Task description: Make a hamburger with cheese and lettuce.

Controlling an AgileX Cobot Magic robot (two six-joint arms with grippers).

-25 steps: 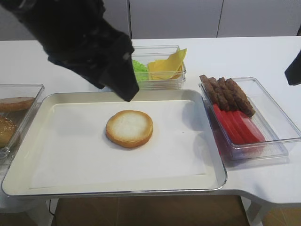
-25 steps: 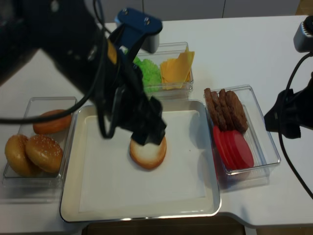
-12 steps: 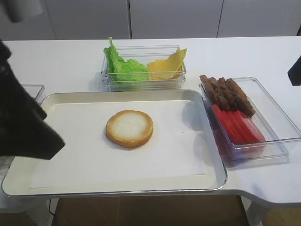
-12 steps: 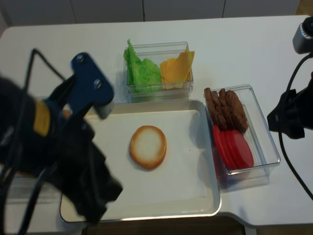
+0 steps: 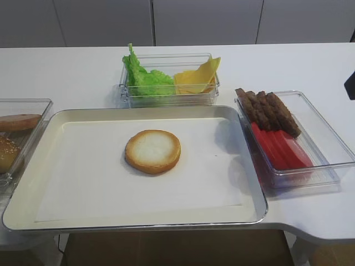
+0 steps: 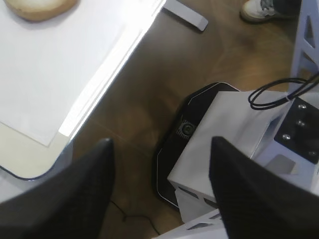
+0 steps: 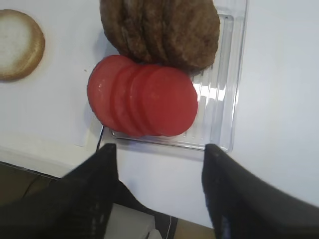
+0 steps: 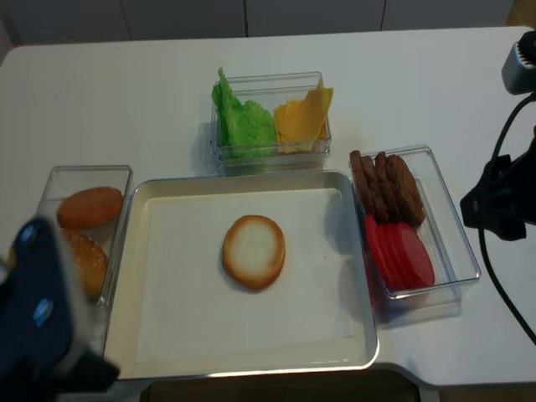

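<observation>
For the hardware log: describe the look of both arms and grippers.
Left gripper and right gripper each have two broad, matte black fingers. The left arm carries a blue housing; the right arm is black, with a black cable and a grey module above.

White table (image 5: 288, 66), pale cabinet doors (image 5: 205, 22) behind, seemingly brown floor (image 6: 149, 114)

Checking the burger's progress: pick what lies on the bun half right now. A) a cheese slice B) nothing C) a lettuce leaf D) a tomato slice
B: the bun half lies bare on the tray, with cheese and lettuce in their container.
</observation>
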